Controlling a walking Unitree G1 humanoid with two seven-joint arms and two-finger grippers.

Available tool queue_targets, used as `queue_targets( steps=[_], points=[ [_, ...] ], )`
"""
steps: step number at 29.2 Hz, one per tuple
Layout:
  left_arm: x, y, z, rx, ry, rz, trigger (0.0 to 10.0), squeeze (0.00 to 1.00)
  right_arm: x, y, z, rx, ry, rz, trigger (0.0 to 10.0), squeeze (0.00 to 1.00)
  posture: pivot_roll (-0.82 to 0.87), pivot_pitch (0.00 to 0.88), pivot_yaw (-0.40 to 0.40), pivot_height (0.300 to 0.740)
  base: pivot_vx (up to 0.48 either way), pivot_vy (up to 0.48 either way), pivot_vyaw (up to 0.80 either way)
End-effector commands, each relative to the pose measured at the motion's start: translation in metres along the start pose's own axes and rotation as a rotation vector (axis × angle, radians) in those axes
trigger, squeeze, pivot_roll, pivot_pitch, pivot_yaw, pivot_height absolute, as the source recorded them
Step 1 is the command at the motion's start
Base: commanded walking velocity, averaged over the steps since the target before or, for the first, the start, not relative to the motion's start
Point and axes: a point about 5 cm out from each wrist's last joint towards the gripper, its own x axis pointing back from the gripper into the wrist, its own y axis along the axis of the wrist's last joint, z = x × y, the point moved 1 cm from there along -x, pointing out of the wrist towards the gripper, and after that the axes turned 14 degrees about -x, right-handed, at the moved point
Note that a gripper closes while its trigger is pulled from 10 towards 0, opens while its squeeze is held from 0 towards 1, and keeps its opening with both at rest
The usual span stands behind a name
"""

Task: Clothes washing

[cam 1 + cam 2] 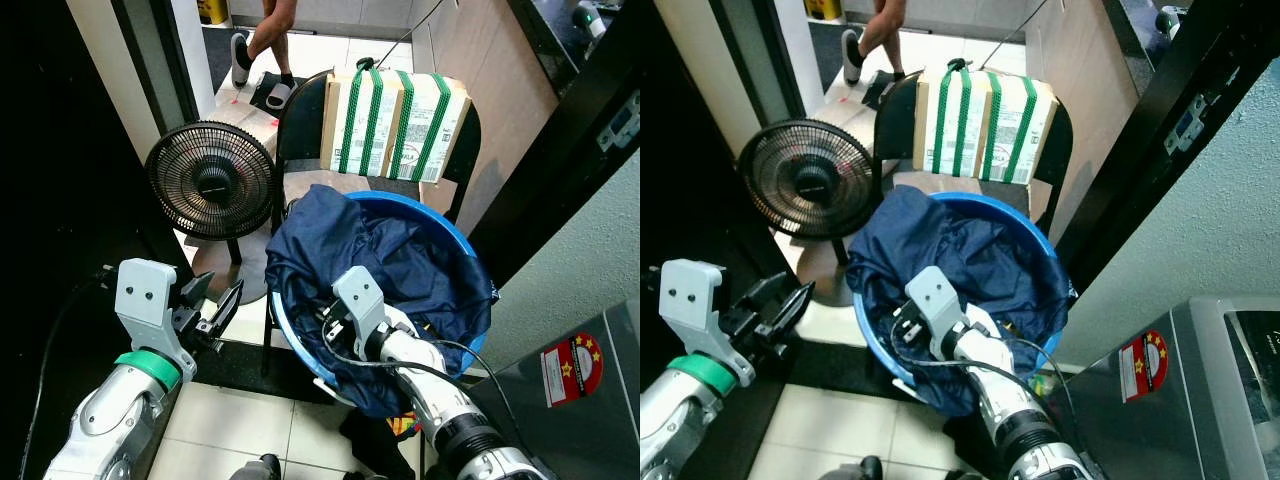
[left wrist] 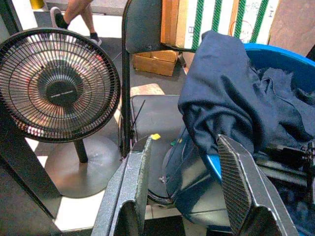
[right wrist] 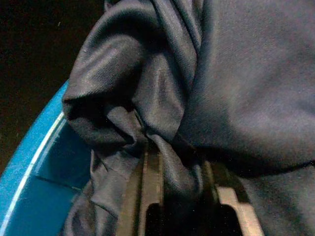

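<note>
With the right gripper (image 3: 172, 162) pinching a fold of the navy garment (image 1: 400, 260) in the blue basin (image 1: 462, 243), its draped edge could snag, while the left gripper (image 1: 215, 305) hangs spread.

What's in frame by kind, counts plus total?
Blue basin: 1
Navy garment: 1
Black fan: 1
Black chair: 1
Green-striped box: 1
Grippers: 2, left gripper, right gripper
Total: 7
</note>
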Motion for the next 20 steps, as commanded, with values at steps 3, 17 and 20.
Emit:
queue_targets(
  steps=[3,17,20],
  points=[
    [0.002,-0.005,0.001,0.008,0.004,0.02,10.0,0.0,-0.002,0.01,0.0,-0.034,-0.021,-0.071,0.0,0.0,0.16,0.143,0.071,0.74,0.0,0.0,0.0],
    [0.001,-0.003,0.002,0.017,0.021,0.0,10.0,0.0,-0.014,0.087,-0.008,-0.211,-0.044,-0.388,0.0,0.0,0.15,0.132,0.064,0.74,0.0,0.0,0.0],
    [0.0,-0.003,0.002,0.019,0.021,-0.003,10.0,0.0,-0.014,0.1,-0.009,-0.227,-0.038,-0.432,0.0,0.0,0.15,0.132,0.064,0.74,0.0,0.0,0.0]
  ],
)
